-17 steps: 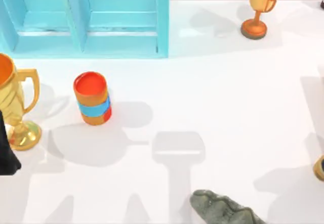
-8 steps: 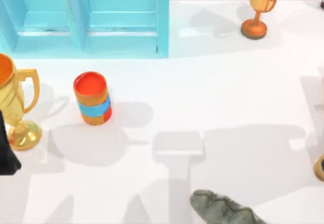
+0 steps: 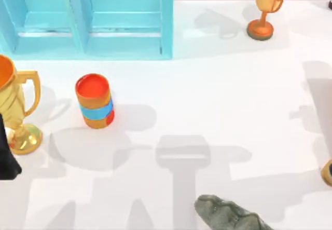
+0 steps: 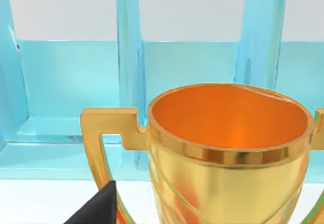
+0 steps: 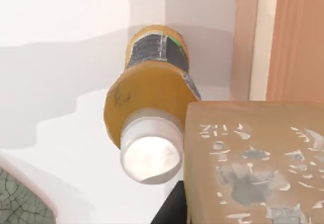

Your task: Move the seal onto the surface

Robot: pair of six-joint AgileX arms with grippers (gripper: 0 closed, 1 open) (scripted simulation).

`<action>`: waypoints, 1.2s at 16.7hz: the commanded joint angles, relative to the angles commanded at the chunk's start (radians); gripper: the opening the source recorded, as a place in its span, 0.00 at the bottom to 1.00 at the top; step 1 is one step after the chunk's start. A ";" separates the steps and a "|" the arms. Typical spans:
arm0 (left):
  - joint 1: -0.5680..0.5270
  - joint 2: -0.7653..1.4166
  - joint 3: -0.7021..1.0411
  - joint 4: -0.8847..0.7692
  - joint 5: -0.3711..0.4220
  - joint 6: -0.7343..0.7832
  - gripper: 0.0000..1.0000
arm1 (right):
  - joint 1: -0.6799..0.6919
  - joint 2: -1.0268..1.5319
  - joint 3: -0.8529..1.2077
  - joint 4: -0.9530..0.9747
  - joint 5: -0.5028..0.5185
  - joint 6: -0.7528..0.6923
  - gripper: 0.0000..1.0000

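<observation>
Apparently seal [image 5: 253, 163] is held close under right wrist camera, above surface [image 3: 223, 100] beside yellow bottle [image 5: 149, 107] at table's right edge; finger state cannot be told. Release is judged straight down. Left gripper [image 4: 96, 209] parked by gold trophy [image 4: 228, 148], fingers unclear.

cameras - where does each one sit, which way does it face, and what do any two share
Top view: above the table, looking down at the blue cabinet, striped cup and gold trophy; a dark piece of the left arm at the left edge.
Left wrist view: on the left arm, facing the gold trophy and cabinet, both shared with the top view; a dark gripper tip.
Right wrist view: on the right arm, close on the seal, a bottle beyond.
</observation>
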 joint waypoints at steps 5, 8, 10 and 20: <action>0.000 0.000 0.000 0.000 0.000 0.000 1.00 | -0.002 0.003 -0.001 -0.002 -0.001 0.004 0.00; 0.000 0.000 0.000 0.000 0.000 0.000 1.00 | -0.008 -0.001 0.050 0.008 0.008 0.032 0.00; 0.000 0.000 0.000 0.000 0.000 0.000 1.00 | 0.008 0.027 0.110 0.032 0.011 0.070 0.00; 0.000 0.000 0.000 0.000 0.000 0.000 1.00 | 0.291 0.520 0.469 0.150 0.010 0.358 0.00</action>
